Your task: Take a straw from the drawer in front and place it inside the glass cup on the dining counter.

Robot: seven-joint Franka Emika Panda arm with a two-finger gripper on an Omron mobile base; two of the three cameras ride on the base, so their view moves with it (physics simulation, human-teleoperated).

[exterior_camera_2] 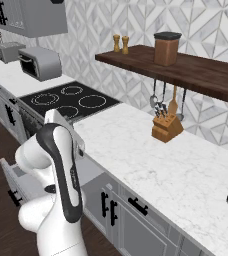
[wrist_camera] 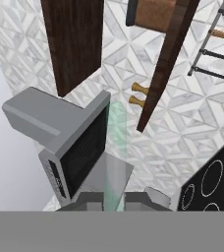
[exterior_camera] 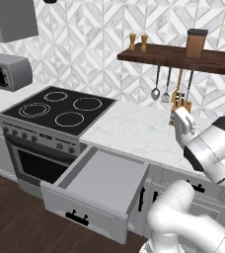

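The gripper [wrist_camera: 115, 199] is pinched nearly shut on the straw [wrist_camera: 116, 147] — a pale translucent stick rising between its fingertips. The drawer [exterior_camera: 102, 180] stands pulled open below.

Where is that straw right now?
In the hand view the straw rises pale green between the fingertips of the shut pincer, in front of the tiled wall.

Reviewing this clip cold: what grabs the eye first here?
The drawer stands pulled wide open beside the black stove. The white arm is raised over the marble worktop, and in the hand view a pale translucent straw rises from between the shut fingers.
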